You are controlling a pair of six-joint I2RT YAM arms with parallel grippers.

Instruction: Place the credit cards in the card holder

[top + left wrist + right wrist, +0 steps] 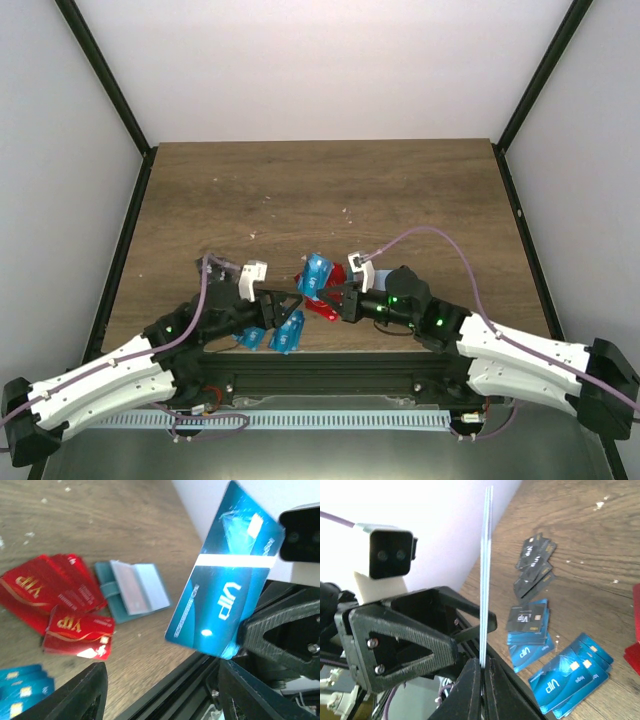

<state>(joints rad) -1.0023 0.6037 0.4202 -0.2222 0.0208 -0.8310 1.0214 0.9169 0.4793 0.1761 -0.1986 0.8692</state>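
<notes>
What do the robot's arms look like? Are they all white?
Not all white. The left arm and right arm have white shells with black joints and little green lights. A purple cable loops along each to a small white camera box. The left gripper and right gripper are black and angular, with two fingers and silver screws.

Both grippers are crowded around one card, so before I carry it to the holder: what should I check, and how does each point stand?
1. Right gripper shut on the blue VIP card: ok.
2. Left gripper open: ok.
3. Left gripper clear of that card: cannot tell.
4. Only one card held: cannot tell; its edge shows a double line.
5. Card holder lying open, pockets showing: ok.
6. Card holder pinned down: not ok; nothing touches it.
</notes>
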